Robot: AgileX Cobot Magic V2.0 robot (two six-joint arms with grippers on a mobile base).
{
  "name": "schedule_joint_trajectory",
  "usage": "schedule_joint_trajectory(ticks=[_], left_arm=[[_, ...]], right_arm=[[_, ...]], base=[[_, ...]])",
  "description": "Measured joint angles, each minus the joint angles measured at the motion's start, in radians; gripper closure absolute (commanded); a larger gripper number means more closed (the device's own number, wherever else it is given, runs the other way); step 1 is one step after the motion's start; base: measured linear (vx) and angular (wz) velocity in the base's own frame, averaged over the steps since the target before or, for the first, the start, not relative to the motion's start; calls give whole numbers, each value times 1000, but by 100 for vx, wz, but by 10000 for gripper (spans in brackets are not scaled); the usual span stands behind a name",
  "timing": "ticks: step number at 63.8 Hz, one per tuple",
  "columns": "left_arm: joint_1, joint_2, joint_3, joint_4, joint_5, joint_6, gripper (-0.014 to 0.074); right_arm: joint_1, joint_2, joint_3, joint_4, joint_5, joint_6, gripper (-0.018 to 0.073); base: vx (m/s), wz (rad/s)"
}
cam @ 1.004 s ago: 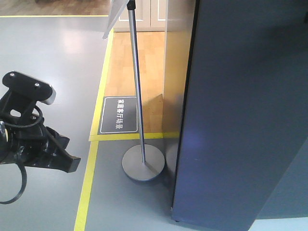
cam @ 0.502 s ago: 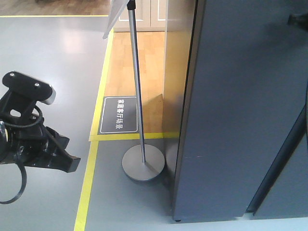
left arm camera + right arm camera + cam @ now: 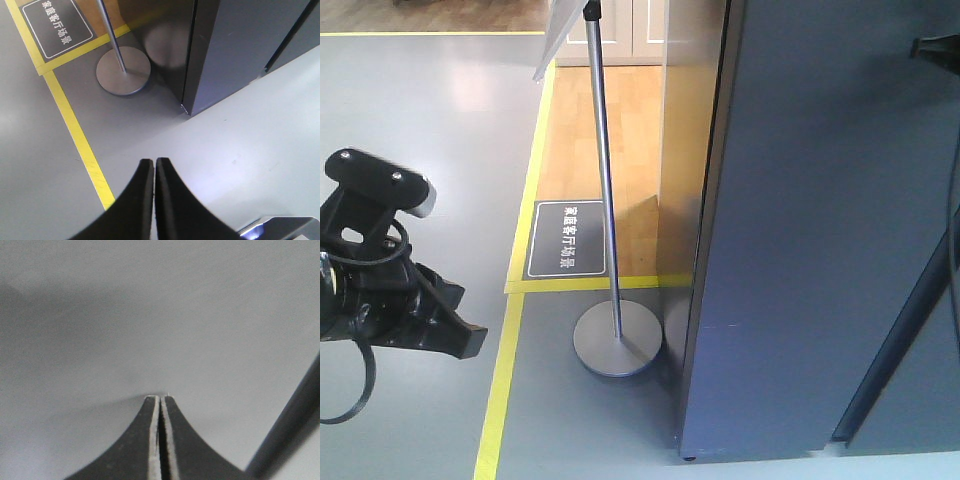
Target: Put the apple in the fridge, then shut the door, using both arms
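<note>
The door's dark outer face fills the front view from 12 to 5 o'clock, a dark seam showing at 4 o'clock. Left pincer, clenched and empty, hangs above grey floor, with the sign pole base at its 11 o'clock. Right pincer, clenched and empty, has its tips at a smooth grey surface. No view shows the apple.

we see a dark grey fridge, a matte black arm, a silver pole on a round grey base, yellow floor tape, a black floor sign with white lettering, pale wood flooring, black fingers
</note>
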State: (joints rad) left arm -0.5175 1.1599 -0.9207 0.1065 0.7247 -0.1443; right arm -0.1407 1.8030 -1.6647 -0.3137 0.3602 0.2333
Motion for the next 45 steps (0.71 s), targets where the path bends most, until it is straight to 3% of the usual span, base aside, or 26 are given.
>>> schedule_joint_trajectory(ticks=[26, 45], left_arm=[[0, 0, 0, 0, 0, 0, 603], [0, 0, 0, 0, 0, 0, 603]], right_arm=[[159, -377, 510, 43, -8, -58, 563], [316, -739, 780, 61, 188, -33, 563]], base=[[0, 0], [0, 0]])
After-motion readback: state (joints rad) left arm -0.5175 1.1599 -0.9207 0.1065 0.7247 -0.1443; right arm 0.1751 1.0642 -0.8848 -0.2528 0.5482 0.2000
